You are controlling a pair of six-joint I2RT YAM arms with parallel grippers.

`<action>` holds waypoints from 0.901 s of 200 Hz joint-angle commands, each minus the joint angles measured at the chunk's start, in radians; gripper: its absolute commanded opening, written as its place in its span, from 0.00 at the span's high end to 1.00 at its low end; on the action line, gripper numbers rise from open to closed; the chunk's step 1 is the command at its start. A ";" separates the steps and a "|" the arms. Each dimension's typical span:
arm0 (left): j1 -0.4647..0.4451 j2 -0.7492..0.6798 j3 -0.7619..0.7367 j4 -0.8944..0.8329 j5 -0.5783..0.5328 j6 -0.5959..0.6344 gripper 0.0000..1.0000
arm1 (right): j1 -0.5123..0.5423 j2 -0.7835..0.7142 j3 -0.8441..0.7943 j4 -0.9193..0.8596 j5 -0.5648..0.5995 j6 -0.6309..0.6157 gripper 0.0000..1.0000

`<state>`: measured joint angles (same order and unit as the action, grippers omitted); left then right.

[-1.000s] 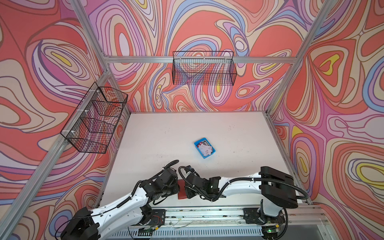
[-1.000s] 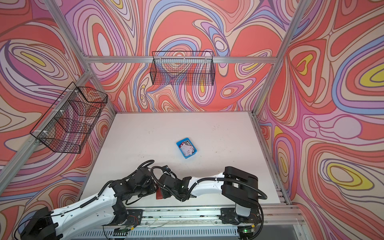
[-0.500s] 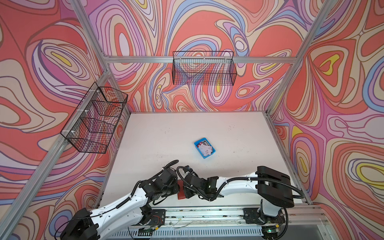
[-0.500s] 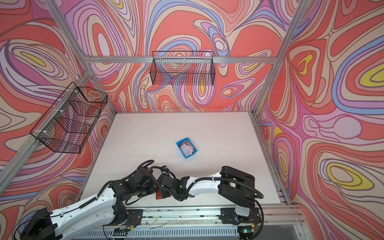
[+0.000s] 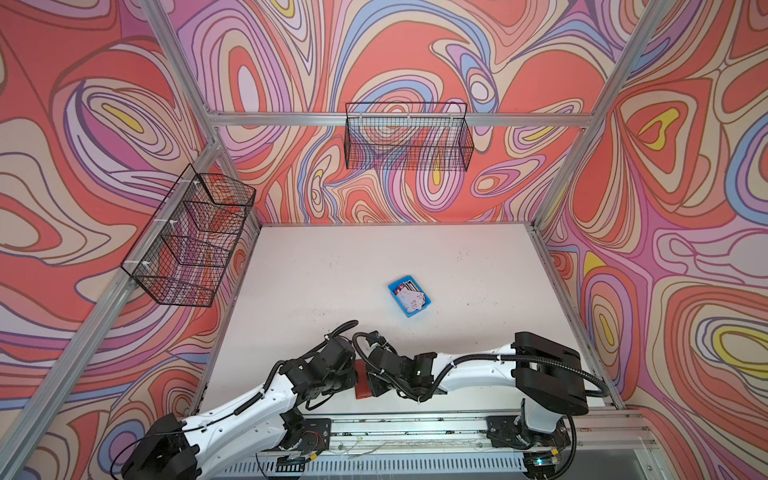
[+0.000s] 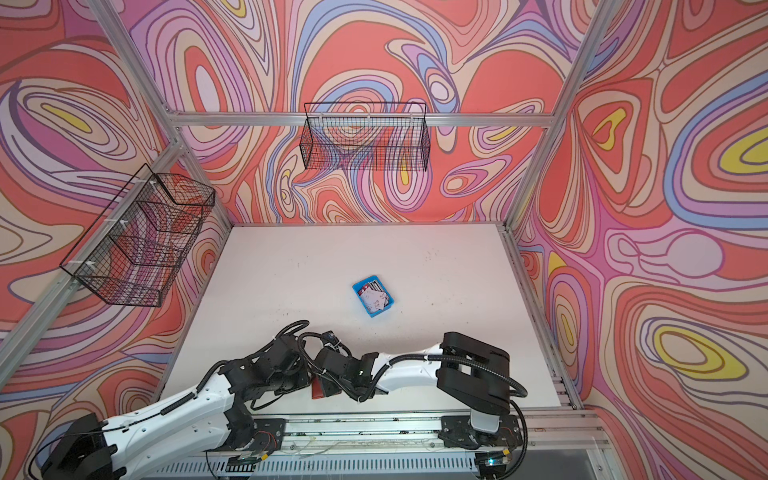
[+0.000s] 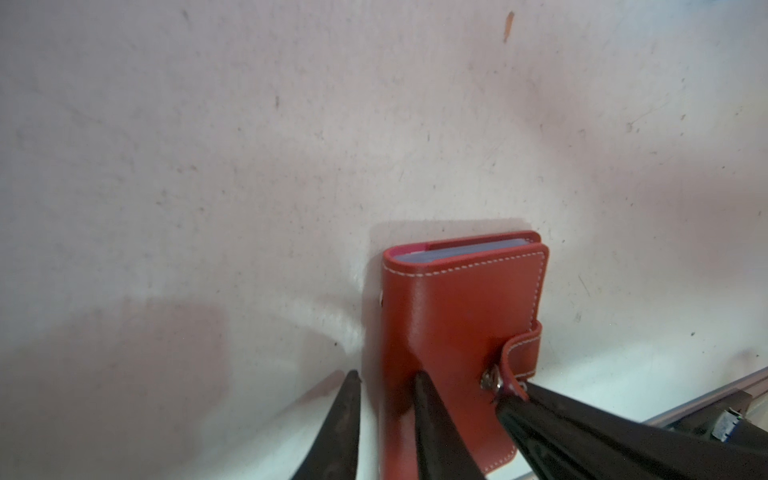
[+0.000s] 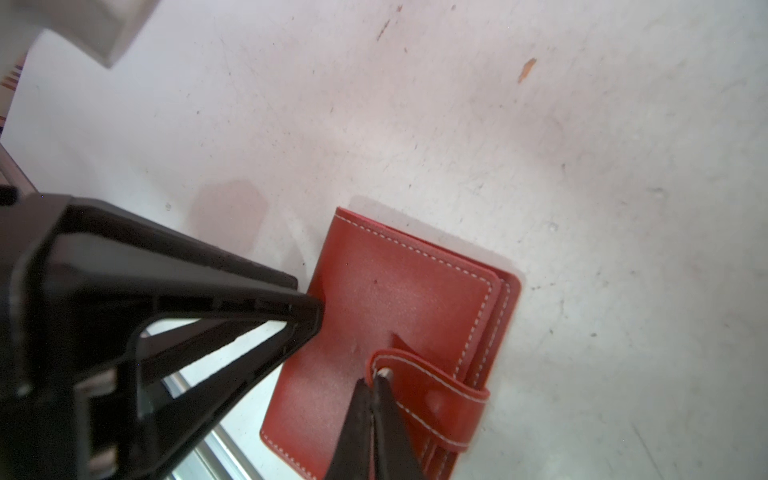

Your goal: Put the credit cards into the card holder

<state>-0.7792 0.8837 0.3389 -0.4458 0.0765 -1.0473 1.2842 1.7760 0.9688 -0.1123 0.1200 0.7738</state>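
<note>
1. A wire basket (image 5: pixel 187 245) hangs on the left wall, above the counter (image 5: pixel 332 270).

2. The left end effector (image 7: pixel 385 374) is at the near edge of the counter, at the card holder (image 7: pixel 457 299). Its jaws stand slightly apart. One finger rests on the red cover. The other finger stands on the counter just beside the spine. The jaws clamp nothing.

3. The card holder lies flat on the counter with its cover closed. In both top views it shows as a red patch (image 5: pixel 362 384) between the two end effectors. The clear sleeve pages are visible at the end facing away from the fingers.

4. The right end effector (image 8: pixel 374 384) is fully closed. Its fingertips pinch the free end of the strap (image 8: pixel 436 399). That end is lifted off the cover, and a metal snap part is exposed at the pinch point. The rest of the strap wraps around the open edge of the card holder.

5. The credit cards (image 5: pixel 411 297) lie in a loose pile in a blue tray (image 5: pixel 394 286). The tray stands near the middle of the counter, well apart from the card holder and both end effectors.

6. A second wire basket (image 5: pixel 407 141) hangs on the back wall.
</note>
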 commanded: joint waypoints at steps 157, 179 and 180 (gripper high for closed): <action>-0.002 -0.011 0.016 -0.026 -0.025 0.000 0.74 | 0.004 0.053 0.033 -0.050 -0.052 -0.030 1.00; -0.002 -0.021 0.014 -0.027 -0.023 0.001 0.74 | 0.004 0.065 0.042 -0.062 -0.052 -0.033 1.00; -0.002 -0.021 0.014 -0.027 -0.024 0.001 0.74 | 0.004 0.065 0.043 -0.063 -0.052 -0.033 1.00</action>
<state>-0.7792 0.8791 0.3408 -0.4465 0.0704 -1.0473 1.2842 1.7977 1.0004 -0.1497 0.0872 0.7486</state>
